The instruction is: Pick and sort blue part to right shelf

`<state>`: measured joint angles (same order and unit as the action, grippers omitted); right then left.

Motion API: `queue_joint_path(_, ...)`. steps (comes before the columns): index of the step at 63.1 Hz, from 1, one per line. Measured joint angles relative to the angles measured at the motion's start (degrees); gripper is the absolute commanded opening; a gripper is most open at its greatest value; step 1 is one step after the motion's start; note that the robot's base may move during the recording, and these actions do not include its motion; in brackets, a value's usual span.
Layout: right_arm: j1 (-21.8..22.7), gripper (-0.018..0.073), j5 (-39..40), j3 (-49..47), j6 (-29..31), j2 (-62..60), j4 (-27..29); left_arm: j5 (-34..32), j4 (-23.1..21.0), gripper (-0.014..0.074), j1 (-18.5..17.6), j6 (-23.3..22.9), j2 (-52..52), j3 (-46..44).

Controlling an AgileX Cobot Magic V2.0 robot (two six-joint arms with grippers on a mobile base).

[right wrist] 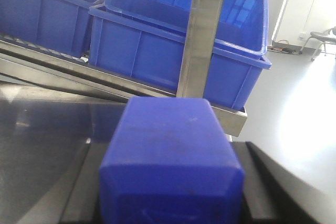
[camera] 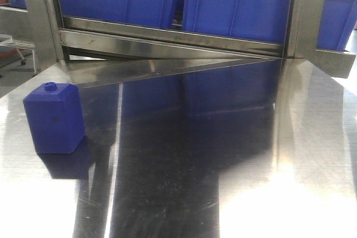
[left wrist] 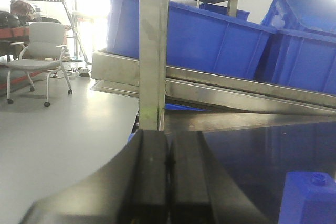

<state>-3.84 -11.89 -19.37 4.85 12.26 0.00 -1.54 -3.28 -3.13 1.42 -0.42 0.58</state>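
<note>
The right fingers (right wrist: 268,187) pinch the blue part (right wrist: 170,156) between them, its flat end toward the wrist camera, facing the right shelf (right wrist: 202,30) and a blue bin (right wrist: 173,61). The left fingers (left wrist: 147,182) are pressed together on nothing, well above the tabletop (camera: 251,154), near a squat blue block (camera: 54,118) that stands on it. The pick looks done. Carrying the part to the shelf and releasing it are left.
</note>
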Motion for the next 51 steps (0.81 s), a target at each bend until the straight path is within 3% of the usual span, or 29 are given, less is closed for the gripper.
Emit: queue_joint_path(51,0.0,0.0424,0.0,0.0,0.1,0.0,0.0,0.0,-0.2,0.0136,0.0,0.0,0.0,0.0)
